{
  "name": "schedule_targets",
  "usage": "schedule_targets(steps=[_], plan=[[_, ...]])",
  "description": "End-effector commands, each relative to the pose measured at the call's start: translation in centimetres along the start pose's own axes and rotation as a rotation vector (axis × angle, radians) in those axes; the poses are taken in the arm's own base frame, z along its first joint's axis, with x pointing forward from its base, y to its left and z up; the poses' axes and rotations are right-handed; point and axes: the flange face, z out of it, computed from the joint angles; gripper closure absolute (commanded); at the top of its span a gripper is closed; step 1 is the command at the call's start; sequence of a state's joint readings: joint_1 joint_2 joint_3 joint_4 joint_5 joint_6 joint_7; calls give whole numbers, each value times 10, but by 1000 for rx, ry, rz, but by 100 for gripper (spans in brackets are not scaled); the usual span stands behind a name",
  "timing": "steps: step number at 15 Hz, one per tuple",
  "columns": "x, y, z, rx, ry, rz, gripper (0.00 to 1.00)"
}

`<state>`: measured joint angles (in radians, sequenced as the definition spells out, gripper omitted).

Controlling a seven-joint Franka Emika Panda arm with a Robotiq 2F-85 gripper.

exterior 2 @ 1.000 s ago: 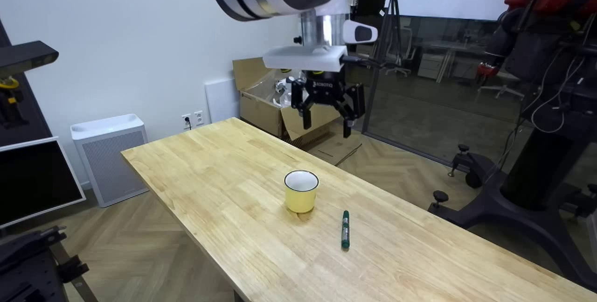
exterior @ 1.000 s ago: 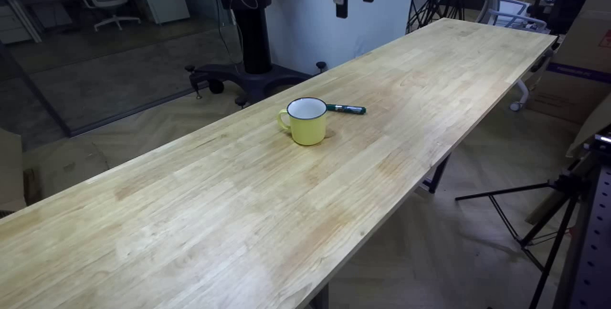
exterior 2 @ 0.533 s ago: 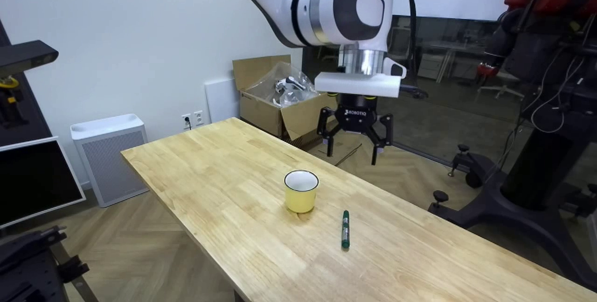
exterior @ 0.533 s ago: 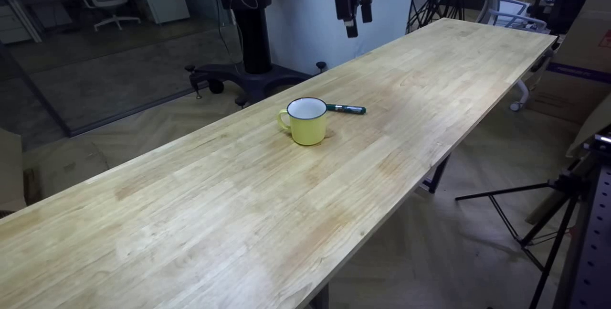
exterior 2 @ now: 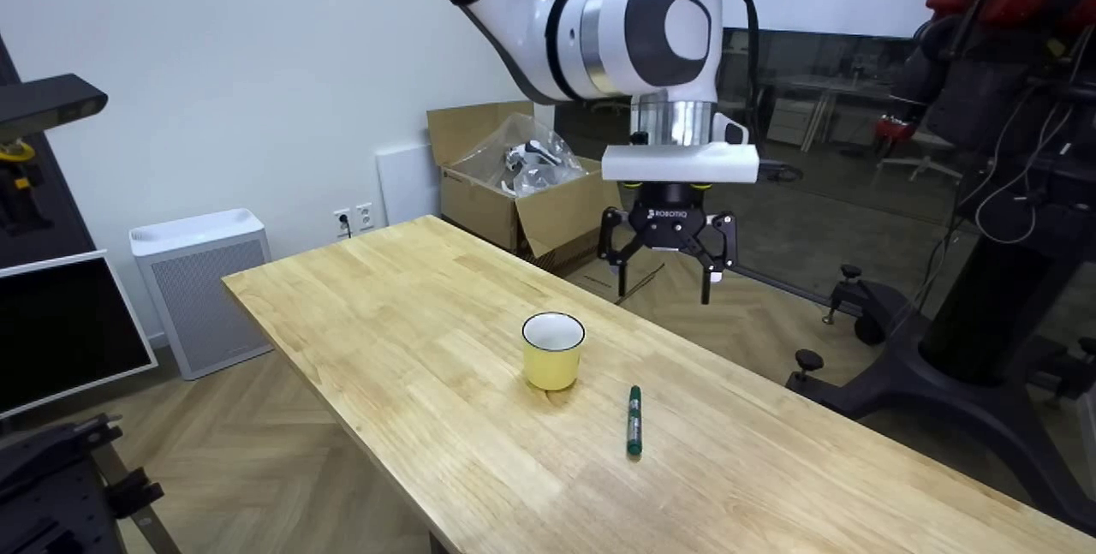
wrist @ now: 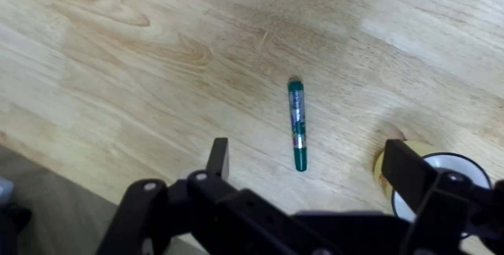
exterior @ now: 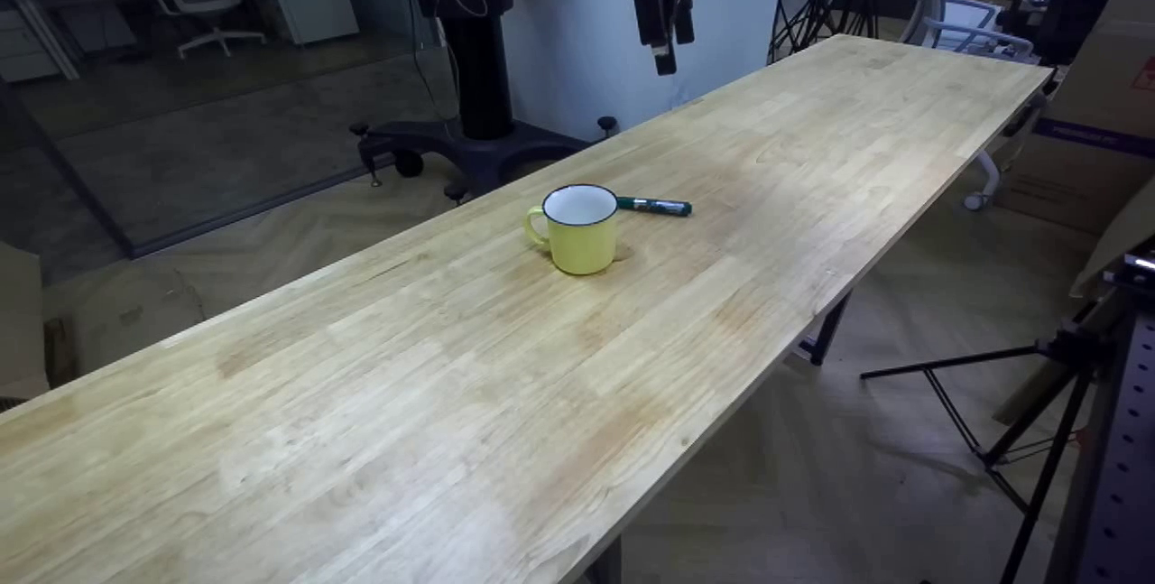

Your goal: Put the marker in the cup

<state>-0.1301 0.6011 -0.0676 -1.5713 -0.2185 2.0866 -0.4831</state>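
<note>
The marker, dark green with a silvery label, lies flat on the wooden table; it shows in both exterior views (exterior: pixel 657 207) (exterior 2: pixel 634 421) and in the wrist view (wrist: pixel 298 121). The yellow cup (exterior: pixel 582 245) stands upright beside it, white inside with a dark rim line; it also shows in an exterior view (exterior 2: pixel 552 366). In the wrist view the right finger partly hides the cup (wrist: pixel 419 147). My gripper (exterior 2: pixel 664 290) is open and empty, pointing down, well above the table. In the wrist view its fingers stand either side of the marker's near end, which lies below them.
The wooden table (exterior 2: pixel 411 323) has a long edge near the marker. Beyond that edge stand an open cardboard box (exterior 2: pixel 479 211) and a dark wheeled robot base (exterior 2: pixel 959 348). A tripod (exterior: pixel 1074 349) stands off the table's opposite side.
My gripper has come down, turned, and moved rightward in an exterior view, with only a slight shift in the last half second. It stays open. The cup and marker have not moved.
</note>
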Motion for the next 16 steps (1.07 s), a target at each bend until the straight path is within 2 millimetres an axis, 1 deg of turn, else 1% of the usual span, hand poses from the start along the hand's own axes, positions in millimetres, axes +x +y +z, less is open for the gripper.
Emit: schedule_targets(steps=[1,4,7,11,12,14,16], plan=[[18,-20,23,-125,92,-63,0],[27,-41,55,-136,145,-87,0],[23,-53,80,-108,171,-78,0],[8,-53,96,-26,195,-37,0],[18,-53,99,-64,174,-67,0],[15,-52,102,-56,171,-66,0],[16,-54,102,-56,171,-69,0]])
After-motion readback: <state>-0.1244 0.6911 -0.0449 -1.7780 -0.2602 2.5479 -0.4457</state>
